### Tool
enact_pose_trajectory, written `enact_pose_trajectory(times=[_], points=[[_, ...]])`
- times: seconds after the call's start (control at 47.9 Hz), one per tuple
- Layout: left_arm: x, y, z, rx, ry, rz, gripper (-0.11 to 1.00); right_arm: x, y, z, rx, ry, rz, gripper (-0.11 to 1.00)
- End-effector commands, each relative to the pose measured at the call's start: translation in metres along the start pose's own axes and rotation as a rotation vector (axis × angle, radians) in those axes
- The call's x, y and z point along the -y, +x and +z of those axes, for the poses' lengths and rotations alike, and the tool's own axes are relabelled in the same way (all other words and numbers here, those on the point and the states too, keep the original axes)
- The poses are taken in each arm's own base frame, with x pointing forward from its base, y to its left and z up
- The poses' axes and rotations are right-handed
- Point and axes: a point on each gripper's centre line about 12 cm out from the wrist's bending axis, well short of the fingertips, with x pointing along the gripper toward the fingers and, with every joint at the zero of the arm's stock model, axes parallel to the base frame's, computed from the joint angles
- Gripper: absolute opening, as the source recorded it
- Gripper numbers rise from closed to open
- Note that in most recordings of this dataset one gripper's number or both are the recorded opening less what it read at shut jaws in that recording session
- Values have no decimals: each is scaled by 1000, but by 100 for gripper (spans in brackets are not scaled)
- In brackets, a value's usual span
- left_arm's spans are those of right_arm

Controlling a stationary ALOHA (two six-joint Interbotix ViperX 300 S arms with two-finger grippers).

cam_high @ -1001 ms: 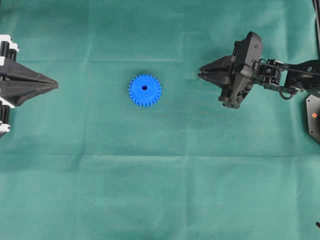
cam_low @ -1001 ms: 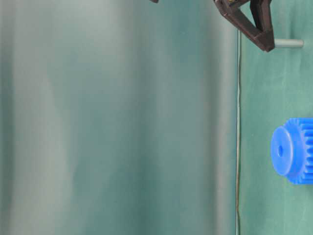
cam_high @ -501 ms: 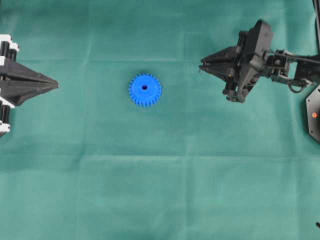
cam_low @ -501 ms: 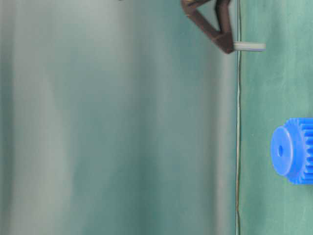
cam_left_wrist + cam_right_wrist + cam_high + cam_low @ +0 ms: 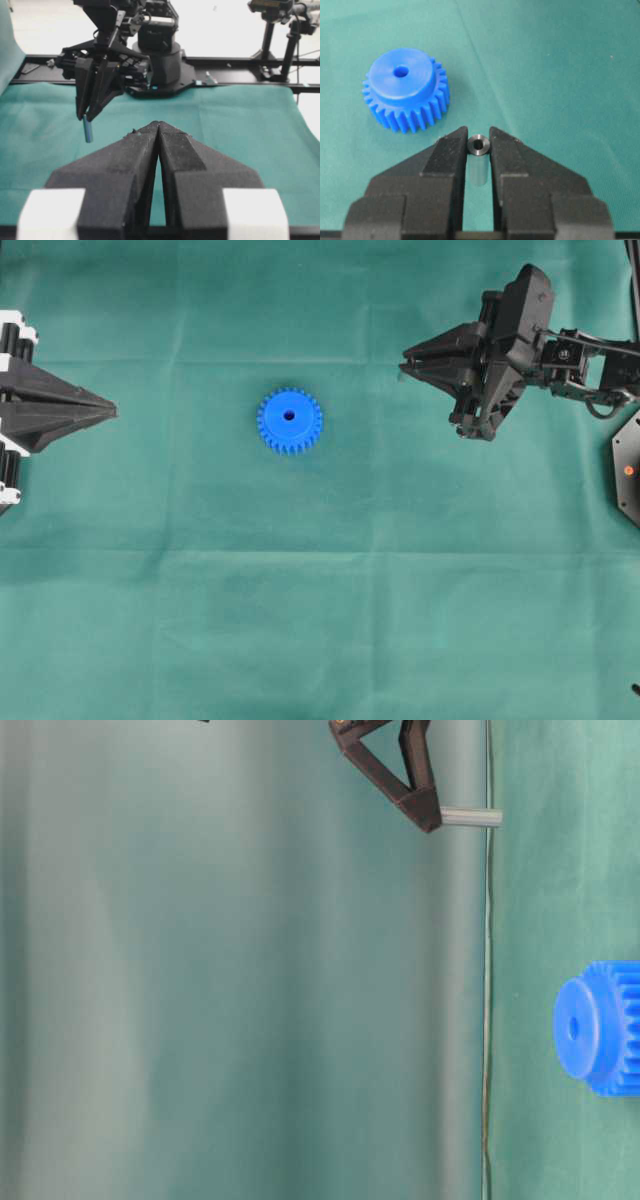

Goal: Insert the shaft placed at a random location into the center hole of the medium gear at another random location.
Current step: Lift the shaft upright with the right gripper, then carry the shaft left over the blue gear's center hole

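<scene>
One shaft (image 5: 479, 161) pinched upright in the closed right tool (image 5: 479, 150), clear of the bench | rigid, light, likely slippery; grip sat near the top end | medium gear (image 5: 290, 420) flat, well apart | left tool (image 5: 159, 131) shut, empty

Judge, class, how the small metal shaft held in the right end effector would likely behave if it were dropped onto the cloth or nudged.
The shaft is a smooth round cylinder, so lying on its side it would probably roll. Its polished metal surface looks slippery, and the right end effector pinches it only between narrow tips. It looks rigid, unlikely to bend. Its end looks hollow, so it may be lighter than it seems.
</scene>
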Motion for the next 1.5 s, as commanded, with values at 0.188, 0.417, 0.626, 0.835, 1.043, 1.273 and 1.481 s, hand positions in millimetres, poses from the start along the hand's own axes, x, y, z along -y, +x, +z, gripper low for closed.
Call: enact_pose_trajectory(times=[0.188, 0.417, 0.626, 0.835, 1.043, 1.273, 1.481], points=[[0, 3, 8, 20, 2, 1, 0, -11, 14, 19, 36, -14, 30, 13], [0, 3, 8, 18, 2, 1, 0, -25, 40, 32, 36, -25, 63, 14], [0, 3, 8, 18, 2, 1, 0, -38, 65, 48, 36, -34, 87, 13], [0, 3, 8, 20, 2, 1, 0, -44, 80, 57, 32, -39, 95, 13], [0, 3, 8, 18, 2, 1, 0, -51, 92, 65, 37, -44, 108, 13], [0, 3, 8, 20, 2, 1, 0, -60, 101, 72, 36, -49, 124, 14], [0, 3, 8, 18, 2, 1, 0, -62, 106, 74, 34, -50, 127, 13]])
